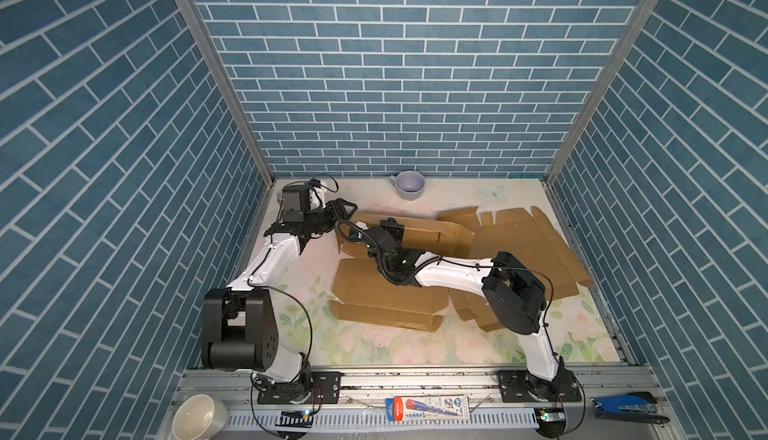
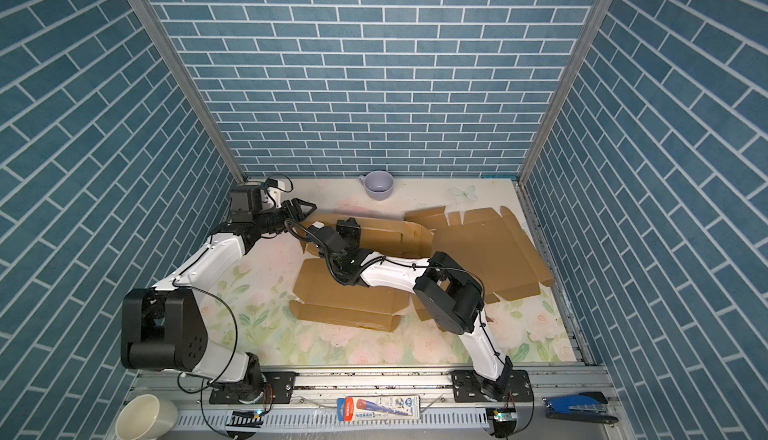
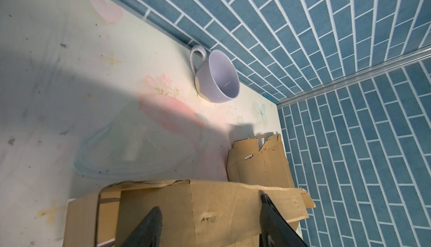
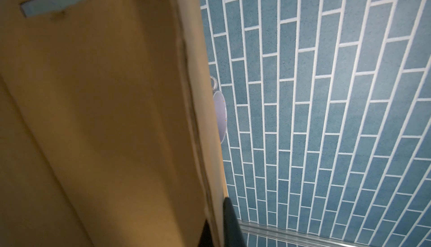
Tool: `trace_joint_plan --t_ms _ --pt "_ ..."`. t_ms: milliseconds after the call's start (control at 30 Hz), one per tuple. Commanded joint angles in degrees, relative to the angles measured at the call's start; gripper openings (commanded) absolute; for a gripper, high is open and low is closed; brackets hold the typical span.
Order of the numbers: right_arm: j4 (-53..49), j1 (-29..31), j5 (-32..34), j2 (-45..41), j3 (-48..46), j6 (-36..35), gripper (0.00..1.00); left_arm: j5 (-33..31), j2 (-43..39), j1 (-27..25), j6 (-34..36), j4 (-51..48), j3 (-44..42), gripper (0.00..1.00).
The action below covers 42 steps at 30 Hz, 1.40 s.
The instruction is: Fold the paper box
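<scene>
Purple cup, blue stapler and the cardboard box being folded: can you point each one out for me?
purple cup (image 1: pixel 409 187): in a top view, on its inside bottom.
blue stapler (image 1: pixel 619 402): in a top view, on its blue top arm.
cardboard box (image 1: pixel 361 286): in a top view, on its flat near panel.

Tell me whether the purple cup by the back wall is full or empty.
Empty. The left wrist view looks into the purple cup and shows only bare inner wall and bottom.

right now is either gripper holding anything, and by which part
The right gripper pinches the paper box by the thin edge of a raised panel. The left gripper is open over the box, gripping nothing.
</scene>
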Motion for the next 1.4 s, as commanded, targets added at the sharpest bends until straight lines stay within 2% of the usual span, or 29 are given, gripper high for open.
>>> trace_joint_plan --t_ms 0,233,333,400,600,733,800,867,967,1100,1233,1367 --pt "-3.6 -0.1 -1.7 -0.1 -1.3 5.9 0.0 2.0 0.6 -1.1 -0.5 2.2 -1.6 0.67" --pt "-5.6 -0.6 -3.3 -0.8 -1.8 9.0 0.0 1.7 0.7 -1.1 0.1 1.4 -3.5 0.66" --pt "-5.3 -0.7 -3.6 -0.4 -2.1 9.0 0.0 3.6 1.6 -1.1 -2.1 4.5 -4.1 0.65" --pt "-4.6 -1.1 -3.6 -0.2 -2.4 8.8 0.0 4.1 0.9 -0.7 -0.8 2.9 -3.0 0.64" --pt "-2.2 -1.8 -4.5 -1.8 -4.8 7.1 0.0 5.0 -3.2 7.6 3.1 -1.6 0.2 0.63" --pt "0.8 -1.8 -4.7 -2.2 -6.1 4.7 0.0 -2.1 -2.4 11.9 8.5 -6.3 1.7 0.59" --pt "1.6 -2.0 -5.0 -2.5 -6.4 4.2 0.0 -6.6 0.2 12.0 11.5 -7.8 2.4 0.56" --pt "2.3 -2.1 -5.4 -2.7 -6.6 3.9 0.0 -7.6 4.4 12.0 12.7 -7.9 3.2 0.54" --pt "3.4 -2.4 -6.6 -3.0 -6.9 3.7 0.0 -5.4 10.8 11.9 12.9 -5.7 4.6 0.54" --pt "4.8 -2.6 -7.2 -3.2 -7.1 2.9 0.0 -3.6 15.7 10.5 16.6 -5.9 6.3 0.56" --pt "5.2 -2.9 -8.1 -3.9 -7.3 2.7 0.0 -1.9 17.6 8.2 22.5 -8.5 7.5 0.57" --pt "5.1 -3.3 -8.5 -4.5 -7.1 2.4 0.0 1.9 17.3 7.5 25.3 -8.9 5.6 0.58"
